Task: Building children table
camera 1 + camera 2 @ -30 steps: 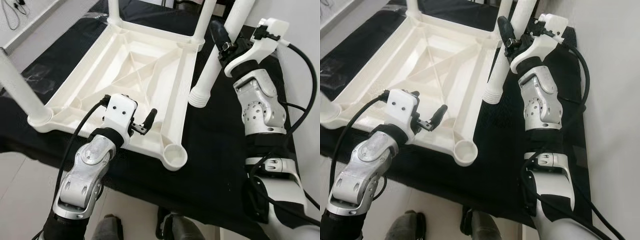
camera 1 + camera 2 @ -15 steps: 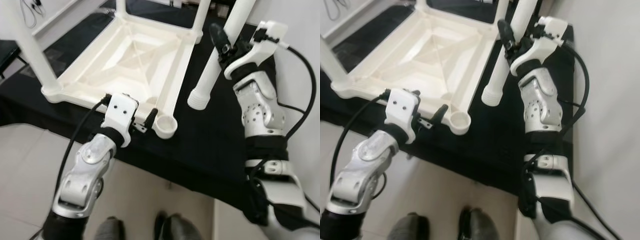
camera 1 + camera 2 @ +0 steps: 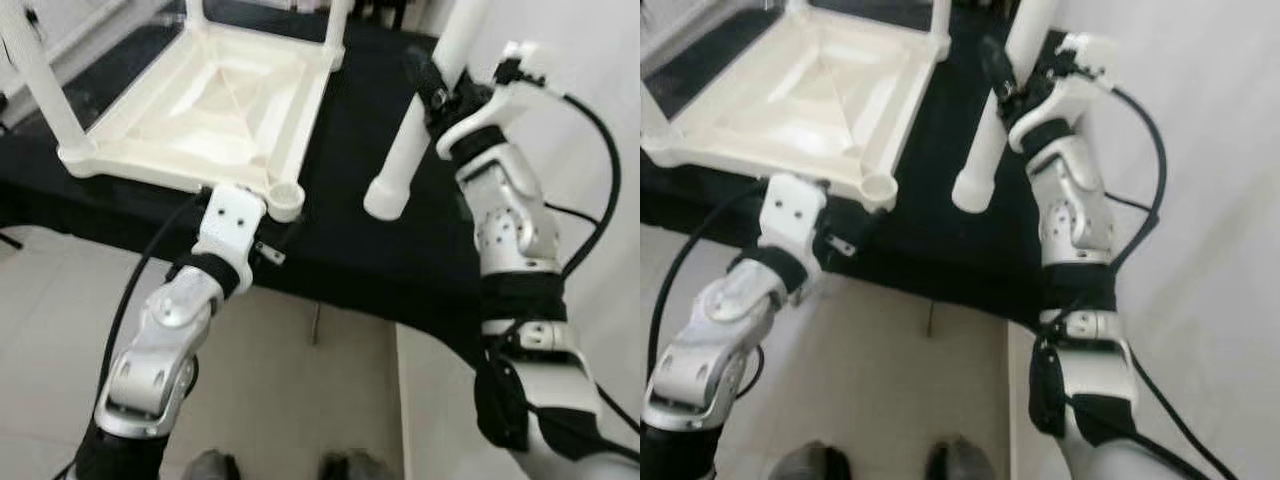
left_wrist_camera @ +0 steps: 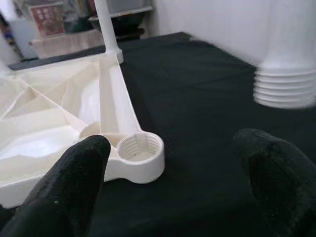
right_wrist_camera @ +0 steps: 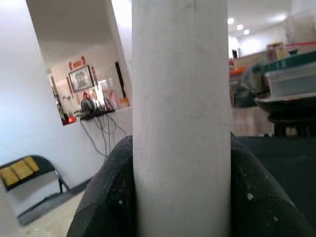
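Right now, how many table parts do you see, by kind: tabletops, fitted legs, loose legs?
Tabletop: 1
Fitted legs: 3
Loose leg, held in the right end effector: 1
Total: 5

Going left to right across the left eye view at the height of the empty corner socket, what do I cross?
Upturned white plastic tabletop → its empty round threaded corner socket → bare black cloth → ribbed end of the loose white table leg, held higher up by the right hand → silver right forearm.
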{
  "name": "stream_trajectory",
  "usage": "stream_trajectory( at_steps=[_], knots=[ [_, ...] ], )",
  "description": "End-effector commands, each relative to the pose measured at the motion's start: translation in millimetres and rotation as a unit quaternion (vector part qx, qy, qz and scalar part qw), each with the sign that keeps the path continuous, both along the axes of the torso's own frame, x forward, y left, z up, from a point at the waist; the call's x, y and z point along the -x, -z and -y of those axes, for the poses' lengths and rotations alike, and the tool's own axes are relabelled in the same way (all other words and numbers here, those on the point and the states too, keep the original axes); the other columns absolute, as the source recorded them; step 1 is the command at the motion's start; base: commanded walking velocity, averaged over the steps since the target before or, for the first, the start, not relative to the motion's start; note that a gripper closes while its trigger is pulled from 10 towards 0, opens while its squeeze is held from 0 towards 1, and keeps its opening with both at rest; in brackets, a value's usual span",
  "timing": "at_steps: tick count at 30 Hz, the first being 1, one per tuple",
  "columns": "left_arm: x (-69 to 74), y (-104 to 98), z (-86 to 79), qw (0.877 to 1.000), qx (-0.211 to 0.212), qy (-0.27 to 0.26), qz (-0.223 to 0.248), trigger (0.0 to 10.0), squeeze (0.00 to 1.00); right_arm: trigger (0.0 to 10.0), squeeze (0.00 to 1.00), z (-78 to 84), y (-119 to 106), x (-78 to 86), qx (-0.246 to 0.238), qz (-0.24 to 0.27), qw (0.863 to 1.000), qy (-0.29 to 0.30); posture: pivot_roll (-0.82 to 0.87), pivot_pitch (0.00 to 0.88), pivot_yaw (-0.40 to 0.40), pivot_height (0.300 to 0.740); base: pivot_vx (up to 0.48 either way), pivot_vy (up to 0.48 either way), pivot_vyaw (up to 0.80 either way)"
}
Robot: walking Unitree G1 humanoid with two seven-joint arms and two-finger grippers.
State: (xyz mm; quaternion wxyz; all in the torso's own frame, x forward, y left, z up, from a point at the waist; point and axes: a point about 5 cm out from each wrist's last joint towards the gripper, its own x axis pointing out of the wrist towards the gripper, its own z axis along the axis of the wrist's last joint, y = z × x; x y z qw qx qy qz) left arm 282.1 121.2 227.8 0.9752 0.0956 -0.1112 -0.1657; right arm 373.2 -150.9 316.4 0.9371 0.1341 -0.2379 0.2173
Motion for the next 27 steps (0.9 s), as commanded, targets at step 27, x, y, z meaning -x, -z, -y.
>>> stream_trajectory(
  at_steps=[27],
  knots=[
    [-0.5,-80,2.7,0.974,0.113,0.192,0.048,10.0,0.00,10.0,0.00,-87.2,-42,46.5,0.057,0.145,0.964,-0.214,0.08,0.153,-0.072,0.740,0.000,0.000,-0.49]
  ],
)
